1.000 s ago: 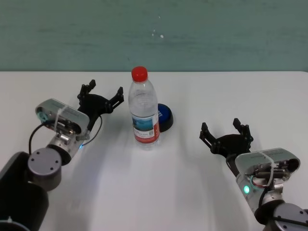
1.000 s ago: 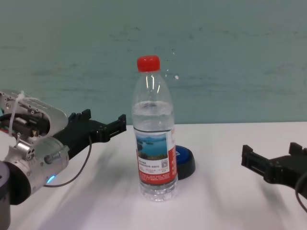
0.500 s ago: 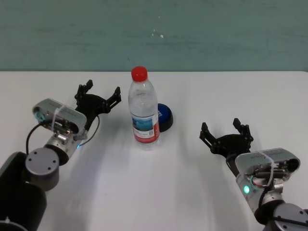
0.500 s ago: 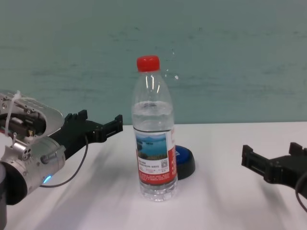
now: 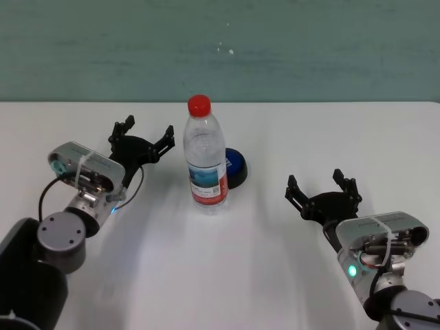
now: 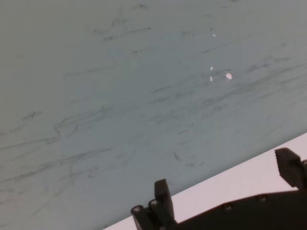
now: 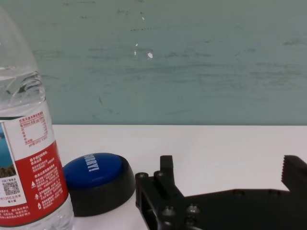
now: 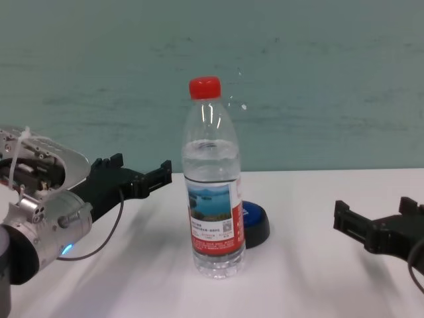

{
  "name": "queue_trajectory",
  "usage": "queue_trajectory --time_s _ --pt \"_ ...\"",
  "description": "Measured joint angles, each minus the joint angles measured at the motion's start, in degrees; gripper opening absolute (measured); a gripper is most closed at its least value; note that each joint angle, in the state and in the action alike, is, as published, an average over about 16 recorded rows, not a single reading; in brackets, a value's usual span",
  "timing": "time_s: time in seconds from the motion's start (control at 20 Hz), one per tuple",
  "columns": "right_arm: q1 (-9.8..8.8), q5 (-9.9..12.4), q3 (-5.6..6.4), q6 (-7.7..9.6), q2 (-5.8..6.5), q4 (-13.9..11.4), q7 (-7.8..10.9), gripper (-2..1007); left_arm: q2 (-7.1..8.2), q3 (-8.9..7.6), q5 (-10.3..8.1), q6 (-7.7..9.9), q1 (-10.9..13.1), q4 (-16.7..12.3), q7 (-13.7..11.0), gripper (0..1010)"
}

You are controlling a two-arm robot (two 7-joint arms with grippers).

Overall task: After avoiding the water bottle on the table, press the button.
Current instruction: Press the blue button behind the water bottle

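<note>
A scuffed teal wall runs behind the plain white table [image 5: 275,275], which spreads far wider than anything standing on it.

Toward the table's left side, the left gripper [image 5: 142,139] hovers above the surface, its black fingers spread apart with nothing between them, pointing toward the far edge and a little inward. It sits beside the water bottle [image 5: 206,155] but clear of it.

The water bottle stands upright near the middle of the table: tall, clear plastic, red screw cap, a label with a blue landscape above a red band. It looks nearly full, so I would guess it has some weight yet is still top-heavy enough to topple from a side knock; the thin wall would likely dent and slide under a squeeze. It is best left untouched here.

Just behind it and slightly to the right, touching or very nearly so, sits the button [image 5: 234,167], a low blue dome on a black base with white lettering on top. It looks stiff and squat, something to push straight down on its crown, not to grip.

Toward the right near corner, the right gripper [image 5: 324,194] hovers above the surface, fingers wide apart and empty, aimed at the far edge, well apart from the button.
</note>
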Motion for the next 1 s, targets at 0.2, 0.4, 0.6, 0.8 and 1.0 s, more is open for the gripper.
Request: queue_trajectory --time_s 0.2,0.4,0.6,0.8,1.0 --pt "0.0 0.0 0.0 0.0 0.0 0.0 0.0 1004 0.0 -0.22 -0.25 0.3 0.1 -0.2 0.0 1010" --pt "0.0 0.0 0.0 0.0 0.0 0.0 0.0 1004 0.2 -0.7 -0.64 0.73 0.5 -0.7 0.1 1010" --pt "0.0 0.0 0.0 0.0 0.0 0.0 0.0 1004 0.65 -1.44 -1.15 1.29 1.1 -1.8 0.2 1010" --pt "0.0 0.0 0.0 0.0 0.0 0.0 0.0 1004 1.36 -2.42 -1.82 2.02 2.4 -3.7 0.2 1010" --pt "0.0 0.0 0.0 0.0 0.0 0.0 0.0 1004 2.23 -3.57 -2.69 2.88 4.4 -6.7 0.1 1010"
